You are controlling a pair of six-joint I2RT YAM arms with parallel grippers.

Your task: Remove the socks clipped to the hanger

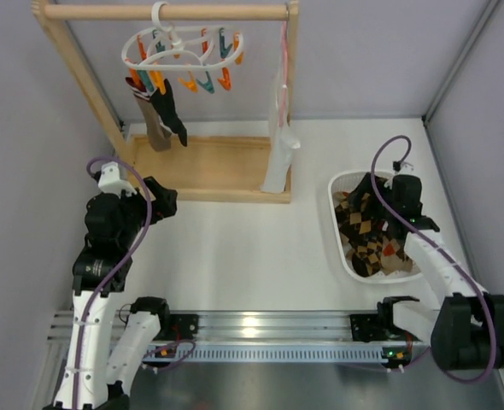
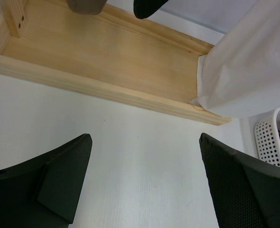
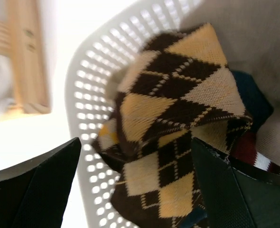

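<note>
The white ring hanger [image 1: 184,47] with orange and teal clips hangs from the wooden rail. A plain brown sock [image 1: 156,130] and a black sock [image 1: 172,115] hang clipped at its left; their tips show in the left wrist view, brown [image 2: 85,4] and black [image 2: 147,5]. Diamond-checked socks [image 1: 367,235] lie in the white basket [image 1: 342,184]. My left gripper [image 1: 163,202] is open and empty over the table, its jaws wide apart [image 2: 144,138]. My right gripper [image 1: 387,195] is open above the checked socks [image 3: 178,90] in the basket [image 3: 90,80].
The wooden rail frame has a flat base [image 1: 209,166], also seen in the left wrist view [image 2: 107,61]. A white cloth with a pink strap [image 1: 280,145] hangs at the frame's right post. Grey walls close in on both sides.
</note>
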